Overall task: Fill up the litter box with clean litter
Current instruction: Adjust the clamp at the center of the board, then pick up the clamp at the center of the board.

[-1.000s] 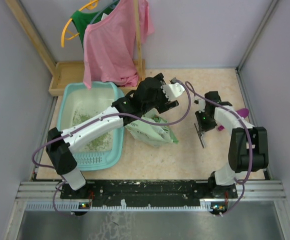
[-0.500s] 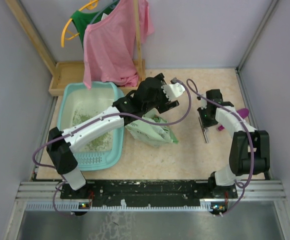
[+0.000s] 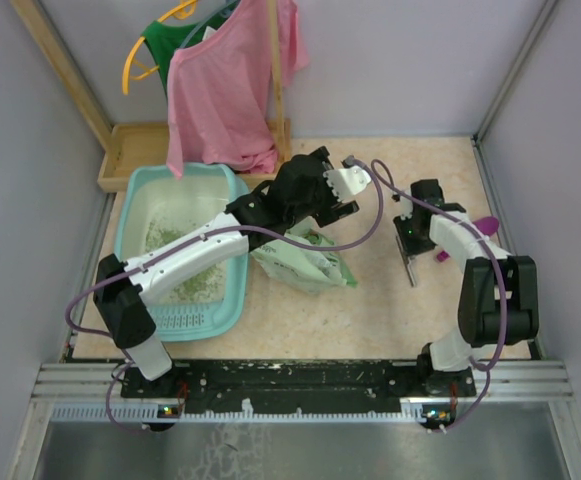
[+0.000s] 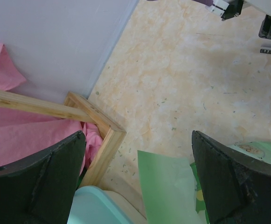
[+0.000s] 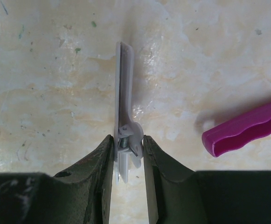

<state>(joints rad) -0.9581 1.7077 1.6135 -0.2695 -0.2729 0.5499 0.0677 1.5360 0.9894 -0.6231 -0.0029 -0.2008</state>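
The light-teal litter box (image 3: 138, 205) stands at the left, with green litter (image 3: 196, 284) spread thinly over its whitish base. Its corner shows in the left wrist view (image 4: 95, 207). My left gripper (image 3: 354, 195) is open and empty, held above the floor just past the pale green bag (image 3: 306, 261); its jaws stand wide apart in the left wrist view (image 4: 137, 136), with the bag (image 4: 170, 186) below. My right gripper (image 3: 408, 246) is shut on a grey spring clip (image 5: 125, 140) close over the floor, right of the bag.
A magenta scoop (image 3: 484, 226) lies right of my right gripper; its handle (image 5: 245, 128) shows in the right wrist view. A wooden tray (image 3: 130, 150) stands behind the litter box, its corner (image 4: 103, 136) near the bag. Pink and green garments (image 3: 225, 85) hang over it.
My right gripper has shifted slightly with the clip, turning it a little more upright. The left arm, bag and litter box have not moved.
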